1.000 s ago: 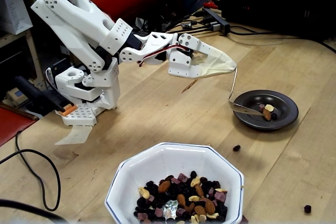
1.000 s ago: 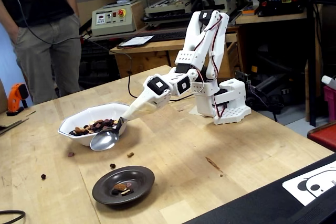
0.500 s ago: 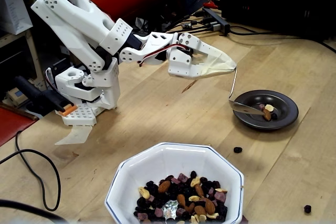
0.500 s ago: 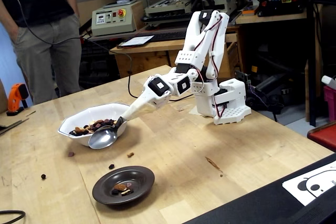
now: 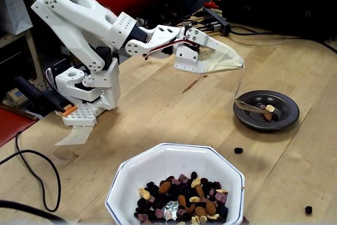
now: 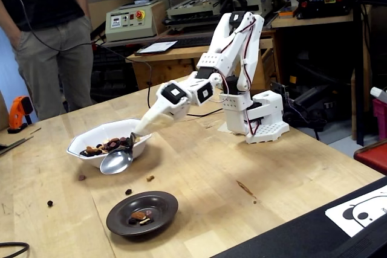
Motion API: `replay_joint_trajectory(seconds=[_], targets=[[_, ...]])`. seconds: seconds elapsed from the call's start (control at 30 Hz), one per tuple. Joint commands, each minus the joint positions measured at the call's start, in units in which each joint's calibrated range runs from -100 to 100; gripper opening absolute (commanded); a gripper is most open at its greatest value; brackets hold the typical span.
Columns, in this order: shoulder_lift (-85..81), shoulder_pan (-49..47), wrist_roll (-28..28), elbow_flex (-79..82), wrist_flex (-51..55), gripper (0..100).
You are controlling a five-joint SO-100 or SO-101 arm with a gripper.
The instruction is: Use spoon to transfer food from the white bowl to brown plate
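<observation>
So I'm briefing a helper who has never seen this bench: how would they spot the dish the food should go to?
Start at the white robot arm on the wooden table. In a fixed view, the big white bowl of trail mix sits before its gripper; nearer the camera lies the brown plate. It is small, round, dark and glossy, with only a few pieces in it.

Wooden table (image 5: 158,114) with white bowl (image 5: 158,164), brown plate (image 5: 281,122), stray raisins (image 5: 238,150).

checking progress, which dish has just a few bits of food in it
The brown plate, the small dark round one, with only a few pieces; the big white bowl holds a heap of food.
</observation>
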Motion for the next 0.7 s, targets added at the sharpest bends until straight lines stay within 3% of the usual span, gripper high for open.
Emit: replay_joint_trajectory(seconds=[0.0, 0.43, 0.67], targets=[[-2.34, 2.57, -2.88, -9.87, 8.13, 4], [-16.2, 12.86, -13.53, -17.92, 21.02, 4], [-23.65, 18.72, -16.31, -17.83, 27.18, 4]])
